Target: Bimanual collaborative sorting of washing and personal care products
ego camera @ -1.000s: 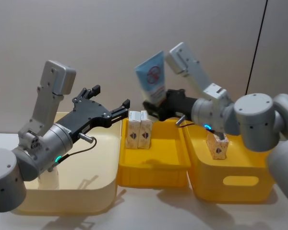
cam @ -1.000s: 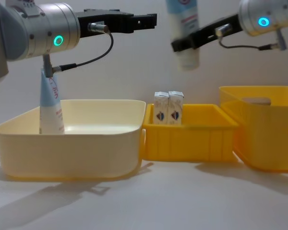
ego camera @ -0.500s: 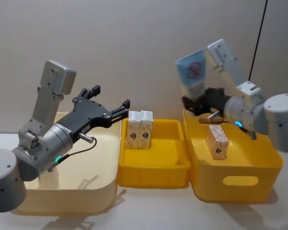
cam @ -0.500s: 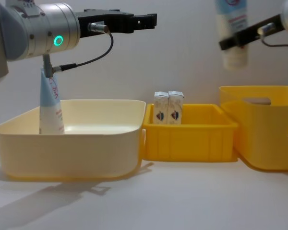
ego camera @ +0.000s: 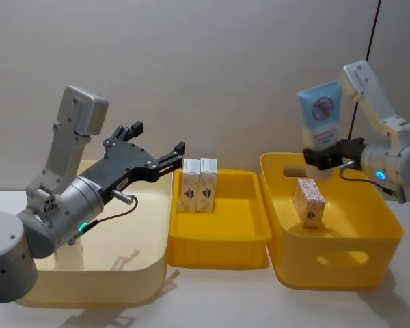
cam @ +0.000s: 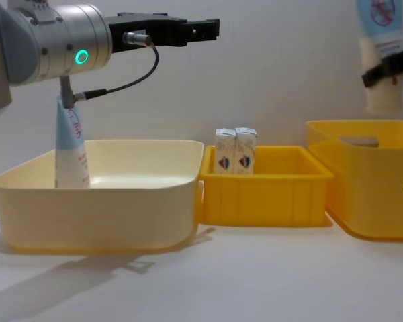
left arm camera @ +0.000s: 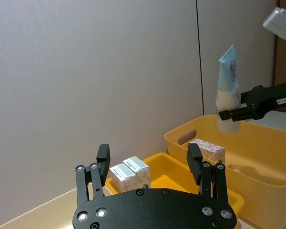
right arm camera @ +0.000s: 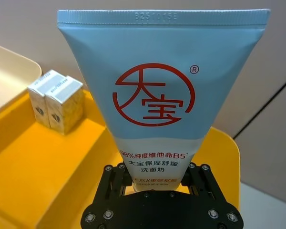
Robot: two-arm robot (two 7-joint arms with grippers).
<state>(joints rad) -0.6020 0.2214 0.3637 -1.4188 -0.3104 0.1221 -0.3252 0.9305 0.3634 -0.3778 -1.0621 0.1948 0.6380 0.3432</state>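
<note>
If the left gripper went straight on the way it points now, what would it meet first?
Probably the back wall; the two small white cartons in the shallow yellow bin lie lower than the open left gripper points, though depth is unclear.

Blue tube [ego camera: 320,123] held upright above the deep bin, apparently cap-down; cartons [ego camera: 198,184] stand paired.

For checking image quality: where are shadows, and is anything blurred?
Chest view: soft shadows lie on the table under the bins. Head view: the same, fainter. Right wrist view: the tube print is sharp, while the cartons behind are slightly soft.
</note>
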